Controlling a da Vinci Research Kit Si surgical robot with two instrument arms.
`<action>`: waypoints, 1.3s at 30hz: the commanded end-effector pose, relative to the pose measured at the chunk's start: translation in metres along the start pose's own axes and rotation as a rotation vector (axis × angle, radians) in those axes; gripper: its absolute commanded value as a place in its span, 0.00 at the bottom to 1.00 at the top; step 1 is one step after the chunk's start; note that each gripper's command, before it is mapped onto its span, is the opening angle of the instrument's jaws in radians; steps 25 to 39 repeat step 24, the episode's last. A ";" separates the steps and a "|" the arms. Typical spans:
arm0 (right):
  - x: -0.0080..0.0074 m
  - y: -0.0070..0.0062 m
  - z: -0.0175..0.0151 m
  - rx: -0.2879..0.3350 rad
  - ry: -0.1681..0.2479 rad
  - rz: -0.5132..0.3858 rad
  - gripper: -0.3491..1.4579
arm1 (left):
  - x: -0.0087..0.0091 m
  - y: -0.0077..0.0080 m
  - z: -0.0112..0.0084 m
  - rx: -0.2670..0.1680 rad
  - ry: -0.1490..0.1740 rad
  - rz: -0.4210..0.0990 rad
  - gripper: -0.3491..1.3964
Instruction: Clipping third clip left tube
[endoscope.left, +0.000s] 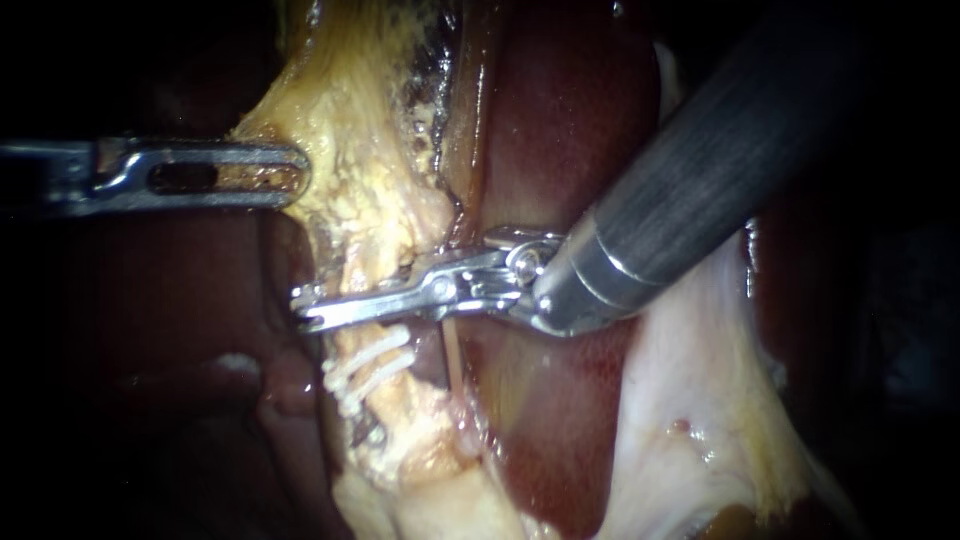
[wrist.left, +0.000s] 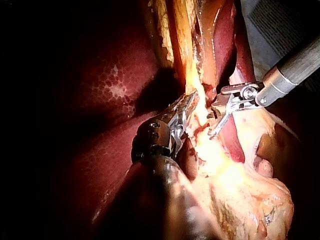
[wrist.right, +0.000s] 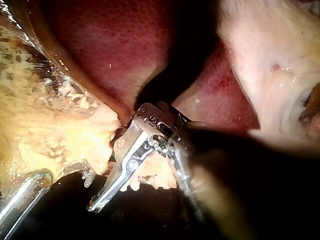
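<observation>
Left instrument (endoscope.left: 292, 175): the shaft lies level, entering from the left, with its tip at the upper stretch of the yellow tissue (endoscope.left: 350, 190).
Left pincer: clamped on the yellow tissue, 1 slotted half facing the endoscope.
Right instrument (endoscope.left: 305, 310): the dark shaft slopes down from the upper right. The wrist is bent so the tip lies almost level and points left.
Right pincer: apart. The right wrist view shows a clear gap between its 2 halves, with tissue in that gap.
Instruments counted: 2.
Clips (endoscope.left: 368, 365): 2, pale, side by side across the left tube.
Left tube (endoscope.left: 365, 255): fat-coated, running top to bottom in the endoscope view and passing between the halves of the right pincer.
Clips against pincer: just below the right pincer, well below the left one.
Liver (endoscope.left: 560, 130): dark red, behind the tube.
</observation>
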 end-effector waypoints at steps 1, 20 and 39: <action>0.0000 0.0000 0.0000 -0.002 0.004 0.000 0.39 | 0.0000 0.0000 0.0000 0.000 0.000 0.000 0.00; 0.0000 0.0005 -0.0010 -0.041 -0.024 -0.021 0.00 | 0.0001 -0.0002 0.0000 -0.001 -0.001 -0.001 0.00; 0.0000 0.0005 -0.0010 -0.039 -0.026 -0.021 0.00 | 0.0000 -0.0002 0.0000 -0.001 -0.001 -0.001 0.00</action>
